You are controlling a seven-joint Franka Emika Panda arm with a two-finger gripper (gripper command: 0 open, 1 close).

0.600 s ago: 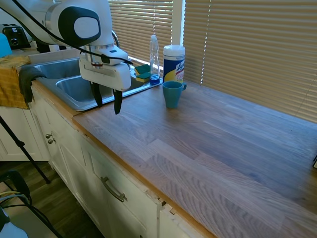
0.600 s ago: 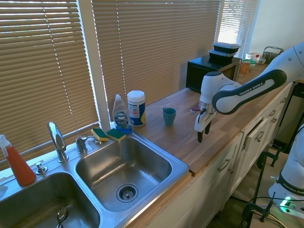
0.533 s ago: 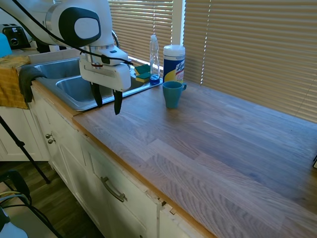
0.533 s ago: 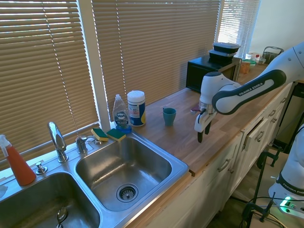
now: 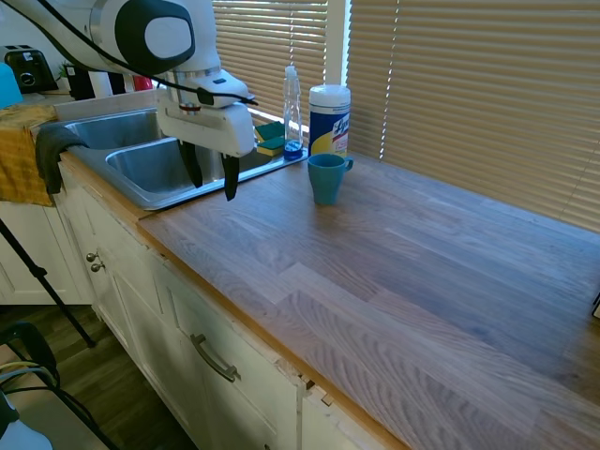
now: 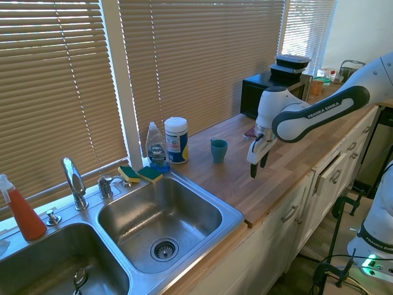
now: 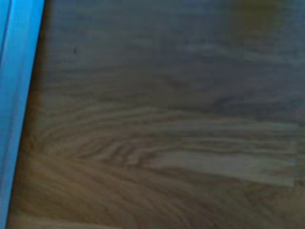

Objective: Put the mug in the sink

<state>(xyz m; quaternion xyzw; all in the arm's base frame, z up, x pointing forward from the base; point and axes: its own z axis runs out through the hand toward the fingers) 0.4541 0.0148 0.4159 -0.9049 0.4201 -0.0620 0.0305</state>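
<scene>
Empty, the hand [image 5: 208,176], fingers spread wide, hovered above the worktop [image 5: 394,272] near the sink [image 6: 161,216]; the mug [image 5: 326,178] stood apart beside a canister [image 5: 329,119], probably rigid, light, best gripped at the rim.

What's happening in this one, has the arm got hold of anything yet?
Not yet. The gripper hangs open and empty above the wooden counter, beside the sink. The mug stands upright and untouched on the counter, next to a white wipes canister and a dish soap bottle. Nothing has been picked up, and the near basin of the sink holds no mug.
</scene>
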